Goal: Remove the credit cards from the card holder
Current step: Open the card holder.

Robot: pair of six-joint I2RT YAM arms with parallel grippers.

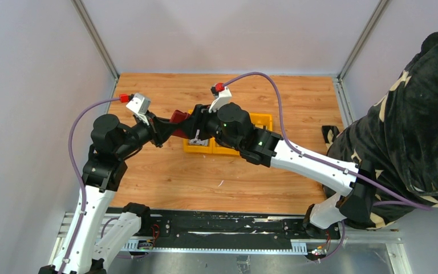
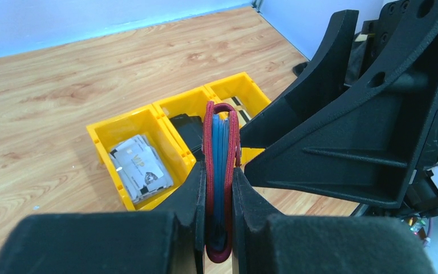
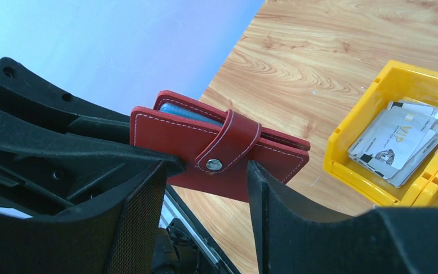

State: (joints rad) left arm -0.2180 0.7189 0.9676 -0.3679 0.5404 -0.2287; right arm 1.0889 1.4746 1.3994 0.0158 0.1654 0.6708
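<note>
Black fingers (image 2: pixel 194 188) of the left hand (image 2: pixel 219 174) fill the bottom of its wrist view. They are clenched on a small dark red folding card holder (image 2: pixel 221 142) with grey-blue lining. It stands on edge between them, held up above the wooden tabletop (image 2: pixel 45 103).

From the right wrist the holder is seen folded shut. Its pink-red closing tab (image 3: pixel 231 140) wraps over the edge and is fastened by a round metal snap (image 3: pixel 214 165). The right hand (image 3: pixel 210 171) is released, its two fingers spread to either side of the tab and snap. Whether they touch the leather cannot be told.

Below and beyond the holder, a yellow plastic three-compartment bin (image 2: pixel 100 134) rests on the tabletop. A loose stack of thin greyish-white printed cards (image 2: pixel 140 168) lies in the end compartment nearest the left arm. A dark flat object (image 2: pixel 188 128) lies in the middle one.

From overhead, both arms meet above the bin's left end. A person in dark fleece with pale patches (image 1: pixel 422 114) is at the right edge.
</note>
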